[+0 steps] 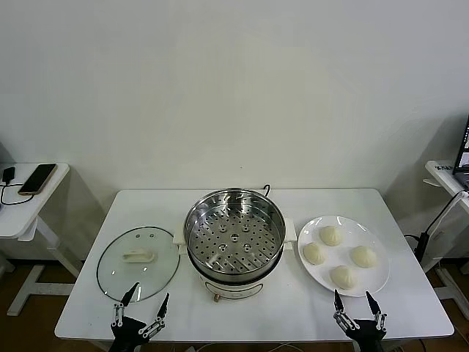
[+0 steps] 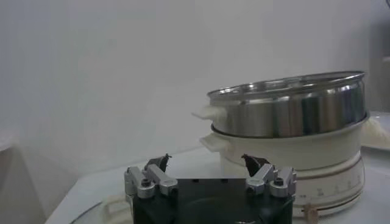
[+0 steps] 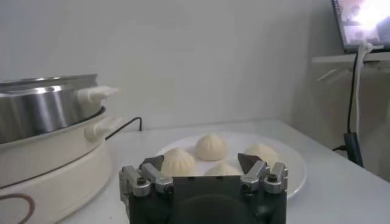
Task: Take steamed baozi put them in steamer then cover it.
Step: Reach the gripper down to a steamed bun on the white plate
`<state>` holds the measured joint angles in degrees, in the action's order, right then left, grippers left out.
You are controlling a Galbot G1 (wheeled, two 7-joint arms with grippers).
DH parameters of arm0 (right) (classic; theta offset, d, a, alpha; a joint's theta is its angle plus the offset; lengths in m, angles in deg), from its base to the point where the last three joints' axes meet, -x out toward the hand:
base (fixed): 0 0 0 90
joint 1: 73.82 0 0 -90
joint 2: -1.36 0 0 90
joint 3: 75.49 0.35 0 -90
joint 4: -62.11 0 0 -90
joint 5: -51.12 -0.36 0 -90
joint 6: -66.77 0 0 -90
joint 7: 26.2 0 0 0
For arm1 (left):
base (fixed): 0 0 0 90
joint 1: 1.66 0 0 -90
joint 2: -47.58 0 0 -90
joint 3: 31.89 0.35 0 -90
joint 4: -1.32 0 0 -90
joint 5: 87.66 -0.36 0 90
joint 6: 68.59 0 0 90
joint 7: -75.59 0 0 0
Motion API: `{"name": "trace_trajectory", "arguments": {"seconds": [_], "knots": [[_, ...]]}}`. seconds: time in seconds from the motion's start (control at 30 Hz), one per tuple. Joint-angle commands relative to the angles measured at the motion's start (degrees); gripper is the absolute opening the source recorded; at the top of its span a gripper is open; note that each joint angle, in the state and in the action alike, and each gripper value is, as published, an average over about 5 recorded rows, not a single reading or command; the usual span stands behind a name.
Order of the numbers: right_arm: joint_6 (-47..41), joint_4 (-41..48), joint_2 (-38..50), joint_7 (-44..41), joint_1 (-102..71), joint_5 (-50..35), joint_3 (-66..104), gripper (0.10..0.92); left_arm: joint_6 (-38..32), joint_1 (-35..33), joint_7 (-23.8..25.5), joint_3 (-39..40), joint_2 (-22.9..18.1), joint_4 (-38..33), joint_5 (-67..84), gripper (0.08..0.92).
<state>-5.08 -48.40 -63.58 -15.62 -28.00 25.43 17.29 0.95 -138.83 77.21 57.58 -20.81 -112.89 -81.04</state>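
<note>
The shiny steel steamer [image 1: 234,238] with its perforated tray stands open and empty at the table's middle; it also shows in the left wrist view [image 2: 292,122] and the right wrist view [image 3: 42,115]. Several pale baozi [image 1: 331,235] lie on a white plate [image 1: 370,233] to its right, also in the right wrist view [image 3: 211,147]. The glass lid [image 1: 138,262] lies flat to the steamer's left. My left gripper [image 1: 143,301] is open and empty at the front edge, just before the lid. My right gripper [image 1: 352,299] is open and empty at the front edge, just before the plate.
A side table with a phone [image 1: 38,178] stands at the far left. A stand with a laptop and cables [image 1: 454,176] is at the far right. A black cord [image 1: 267,189] runs behind the steamer. A white wall lies behind the table.
</note>
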Motion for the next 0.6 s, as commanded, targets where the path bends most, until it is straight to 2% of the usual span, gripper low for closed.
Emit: {"name": "trace_trajectory", "arguments": {"seconds": [0.03, 0.17, 0.37, 0.5, 0.6], "knots": [[-6.8, -0.8, 3.6, 2.0, 7.5, -3.1, 1.5, 0.823, -0.1, -0.6, -0.7, 0.2, -0.1, -2.9, -0.1, 0.823], [-12.7, 0.9, 7.7, 4.4, 17.5, -8.0, 1.1, 0.823, 0.0, -0.5, -1.1, 0.5, -0.1, -4.2, -0.2, 0.823], [-18.3, 11.7, 16.4, 6.6, 38.3, -16.3, -5.2, 0.823, -0.2, -0.5, -1.6, 1.0, -0.3, -5.2, -0.4, 0.823], [-19.3, 20.8, 22.2, 4.1, 52.1, -21.2, -14.2, 0.823, 0.0, -0.5, -2.0, 1.5, -0.6, -5.7, -0.6, 0.823], [-19.8, 28.0, 25.4, -1.6, 61.4, -24.3, -21.8, 0.823, 0.2, -0.5, -2.4, 1.8, -0.7, -6.0, -0.7, 0.823]]}}
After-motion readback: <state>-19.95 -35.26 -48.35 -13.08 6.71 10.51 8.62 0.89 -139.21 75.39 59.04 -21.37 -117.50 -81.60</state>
